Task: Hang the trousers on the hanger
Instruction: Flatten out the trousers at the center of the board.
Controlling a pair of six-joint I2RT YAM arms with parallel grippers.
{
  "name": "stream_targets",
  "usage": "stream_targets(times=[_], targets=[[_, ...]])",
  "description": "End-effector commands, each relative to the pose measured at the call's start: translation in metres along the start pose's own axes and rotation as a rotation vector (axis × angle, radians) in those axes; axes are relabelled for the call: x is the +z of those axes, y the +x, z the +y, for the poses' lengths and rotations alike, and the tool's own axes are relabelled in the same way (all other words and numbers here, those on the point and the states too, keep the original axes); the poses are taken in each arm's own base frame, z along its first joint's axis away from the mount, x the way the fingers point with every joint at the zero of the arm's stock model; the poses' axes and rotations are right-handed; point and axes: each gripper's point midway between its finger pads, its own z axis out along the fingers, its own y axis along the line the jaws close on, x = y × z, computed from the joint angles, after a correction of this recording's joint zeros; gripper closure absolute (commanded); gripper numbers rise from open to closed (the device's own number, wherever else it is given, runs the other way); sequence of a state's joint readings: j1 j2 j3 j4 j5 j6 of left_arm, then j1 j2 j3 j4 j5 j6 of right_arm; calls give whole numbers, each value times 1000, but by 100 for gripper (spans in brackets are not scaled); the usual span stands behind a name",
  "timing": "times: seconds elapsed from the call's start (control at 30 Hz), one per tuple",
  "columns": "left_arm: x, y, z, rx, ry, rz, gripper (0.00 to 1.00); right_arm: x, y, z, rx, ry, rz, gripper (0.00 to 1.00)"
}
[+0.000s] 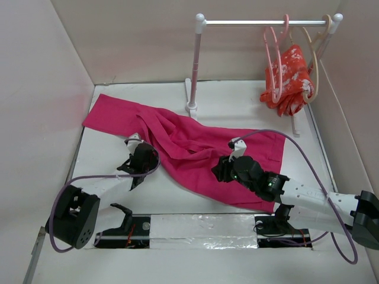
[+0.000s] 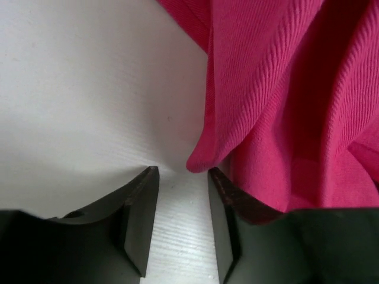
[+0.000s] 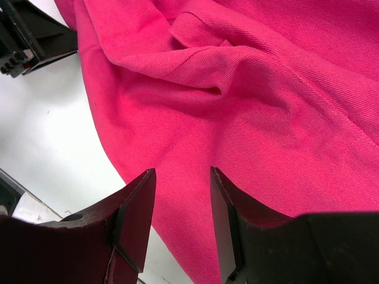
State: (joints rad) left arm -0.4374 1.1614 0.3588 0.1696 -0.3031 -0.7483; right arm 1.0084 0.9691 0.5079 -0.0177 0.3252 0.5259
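The left gripper (image 2: 182,173) stands half open over the bare table (image 2: 89,89) and grips nothing. The folded edge of the trousers (image 2: 284,106) lies just beside its right finger. The right gripper (image 3: 182,173), also half open and empty, hovers over the cloth. One pair of trousers sprawls across the table. Two hangers hang on the rail (image 1: 254,23): the pink hanger (image 1: 270,59) and a beige hanger (image 1: 315,71) bearing one patterned garment (image 1: 290,77).

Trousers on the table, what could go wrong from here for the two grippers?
The left gripper faces only a fold's tip at the edge of the trousers; closing may miss or grab a sliver that slips. The right gripper is over rumpled cloth and might pinch several layers, lifting them bunched, awkward for the hanger.
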Motion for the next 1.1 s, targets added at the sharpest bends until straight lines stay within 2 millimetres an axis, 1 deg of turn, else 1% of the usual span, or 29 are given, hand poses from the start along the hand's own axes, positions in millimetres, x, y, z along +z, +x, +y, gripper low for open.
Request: stream_targets(times=[0.0, 0.03, 0.07, 0.13, 0.17, 0.2, 0.23, 0.27, 0.3, 0.37, 0.4, 0.43, 0.47, 0.5, 0.53, 0.57, 0.6, 0.63, 0.67, 0.7, 0.73, 0.77, 0.8, 0.83, 0.87, 0.9, 0.97, 1.0, 1.07], targets=[[3, -33, -25, -18, 42, -97, 70, -3, -14, 4, 9, -7, -52, 53], [4, -35, -22, -19, 25, -108, 74, -2, -14, 4, 9, -5, -51, 53], [4, -38, -23, -20, 18, -117, 81, -3, -12, 6, 4, -10, -48, 53], [3, -49, -26, -23, 4, -148, 85, -2, -10, 7, 9, -16, -44, 53], [2, -56, -28, -14, -1, -159, 90, -1, -9, 7, 10, -20, -42, 53], [1, -60, -29, -9, -12, -168, 92, 0, -7, 8, 11, -24, -38, 54], [-1, -69, -29, 1, -35, -186, 100, 2, -3, 9, 14, -34, -28, 54], [-1, -68, -24, 8, -58, -185, 100, 2, -4, 11, 18, -42, -30, 54], [-4, -78, -29, 6, -60, -202, 100, 3, -2, 11, 18, -42, -25, 54], [-10, -82, -27, 25, -84, -193, 100, 3, -1, 11, 19, -45, -23, 54], [-20, -94, -34, 11, -64, -217, 100, 3, -1, 11, 19, -42, -23, 54], [-28, -99, -36, 3, -63, -234, 100, 2, -2, 9, 16, -35, -26, 55], [-37, -96, -33, 18, -78, -224, 100, 1, -3, 8, 15, -31, -30, 55], [-57, -113, -44, -16, -31, -275, 100, 0, -5, 8, 13, -27, -36, 56], [-70, -123, -46, -41, -22, -312, 100, -3, -8, 5, 11, -17, -47, 57], [-90, -133, -44, -57, -5, -334, 100, -4, -10, 6, 9, -19, -53, 58], [-111, -154, -53, -84, 30, -374, 100, -5, -13, 6, 5, -19, -59, 59], [-128, -169, -54, -92, 33, -410, 100, -7, -13, 4, -4, -14, -60, 60], [-146, -177, -48, -82, 28, -421, 100, -9, -19, 6, 1, -20, -79, 59], [-173, -201, -56, -102, 61, -468, 100, -10, -22, 6, 1, -22, -88, 60], [-188, -213, -55, -100, 53, -491, 100, -12, -20, 2, -11, -5, -73, 60], [-196, -215, -48, -51, 18, -479, 100, -15, -24, 3, -8, -10, -84, 60], [-218, -233, -54, -57, 41, -511, 100, -17, -26, 3, -10, -12, -90, 60], [-227, -240, -51, -42, 22, -525, 100, -18, -27, 3, -14, -6, -90, 60], [-229, -240, -43, 17, -32, -508, 100, -19, -30, 0, -9, 5, -93, 60], [-242, -251, -43, 18, -37, -531, 100, -22, -33, 0, -8, 3, -102, 59], [-249, -257, -33, 51, -96, -541, 100, -25, -35, -4, -4, 16, -103, 60], [-258, -267, -26, 67, -140, -575, 100, -28, -38, -7, 0, 21, -111, 59], [-263, -274, -21, 73, -172, -603, 100, -32, -42, -9, 5, 20, -123, 60]])
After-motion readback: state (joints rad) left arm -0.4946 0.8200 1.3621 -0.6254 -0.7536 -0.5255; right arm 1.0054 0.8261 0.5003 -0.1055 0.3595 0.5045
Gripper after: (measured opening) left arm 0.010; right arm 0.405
